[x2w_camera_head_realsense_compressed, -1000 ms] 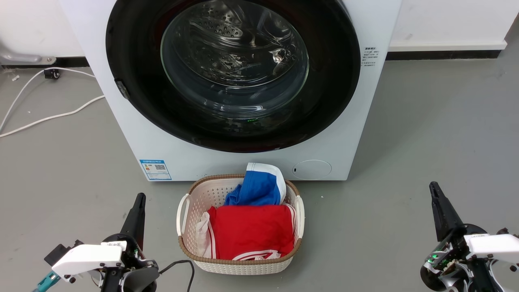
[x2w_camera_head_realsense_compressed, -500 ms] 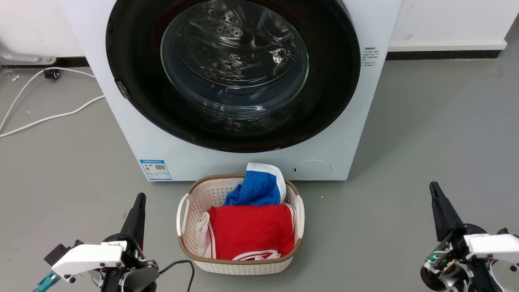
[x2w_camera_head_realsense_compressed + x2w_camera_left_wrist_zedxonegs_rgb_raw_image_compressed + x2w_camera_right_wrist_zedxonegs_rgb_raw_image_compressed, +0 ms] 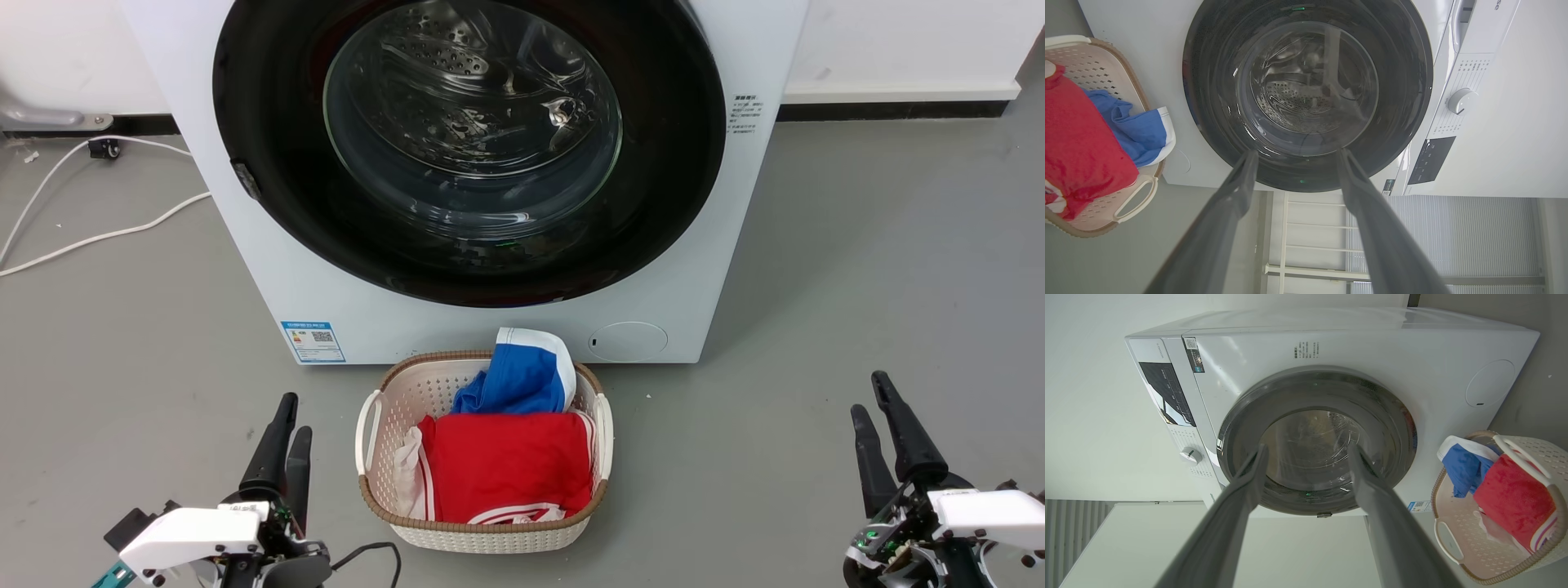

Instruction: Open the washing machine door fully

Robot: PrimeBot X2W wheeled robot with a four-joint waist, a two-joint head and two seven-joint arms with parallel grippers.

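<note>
Grey floor (image 3: 816, 286), basket (image 3: 482, 535) with red garment (image 3: 506, 465), blue garment (image 3: 514, 380); left gripper (image 3: 295, 414), right gripper (image 3: 868, 394) agape, empty.

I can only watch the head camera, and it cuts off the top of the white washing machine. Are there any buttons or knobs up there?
Observer: Yes. In the left wrist view, a round white dial sits next to a glossy black control panel, just past the rim of the large round glossy black washing machine door.
Operator: And those dark claws at the bottom of my picture, are they holding anything?
Observer: No. The wrist views look straight along the left gripper and the right gripper. Both are open, with nothing between their jaws.
</note>
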